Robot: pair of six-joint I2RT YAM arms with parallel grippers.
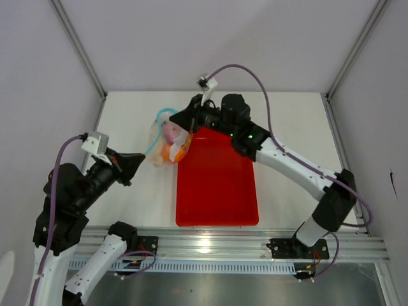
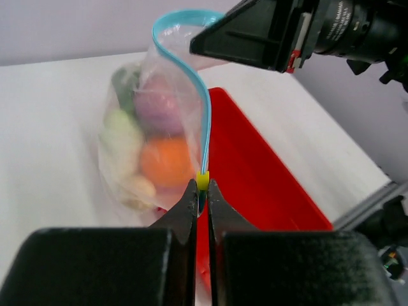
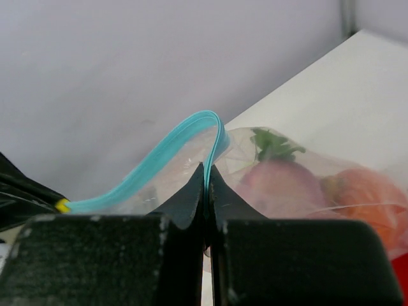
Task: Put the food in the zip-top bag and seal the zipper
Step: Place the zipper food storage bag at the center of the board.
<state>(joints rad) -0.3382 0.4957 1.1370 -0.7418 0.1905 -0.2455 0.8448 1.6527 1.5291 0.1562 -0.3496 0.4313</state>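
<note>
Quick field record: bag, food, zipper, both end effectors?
zip-top bag: clear, by far left corner of red tray
food: inside bag; orange and purple pieces show
zipper: blue strip arched between both grips; sealed or not, cannot tell
left end effector: shut on zipper at yellow tab
right end effector: shut on zipper further along

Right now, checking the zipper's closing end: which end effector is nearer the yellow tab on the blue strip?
Left. The left end effector pinches the zipper right at the yellow tab; the right end effector pinches it farther along, past the strip's bend.
</note>
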